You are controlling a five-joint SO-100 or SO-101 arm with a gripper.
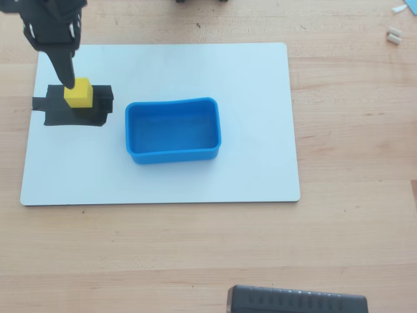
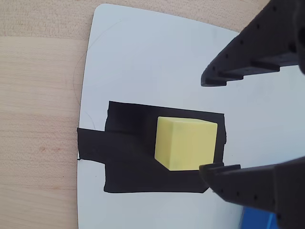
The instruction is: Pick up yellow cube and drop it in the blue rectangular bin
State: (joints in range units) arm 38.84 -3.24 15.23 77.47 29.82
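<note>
Yellow cube (image 2: 186,143) sits on the black tape patch (image 2: 128,152), left of the blue bin (image 1: 172,130). End effector (image 2: 212,126) gapes empty around it; lower further, centre, then close.

A light wooden table (image 1: 352,222) fills the view, with a white board (image 1: 260,169) lying flat on it in soft, bright light.

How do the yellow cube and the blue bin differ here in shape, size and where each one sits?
The yellow cube is a small solid block; the blue bin is a hollow, open-topped tray, far larger. The cube sits on a black tape patch at the white board's left in the overhead view; the bin sits on bare board near its middle, empty. The open jaws flank only the cube. Both rest on the board.
</note>
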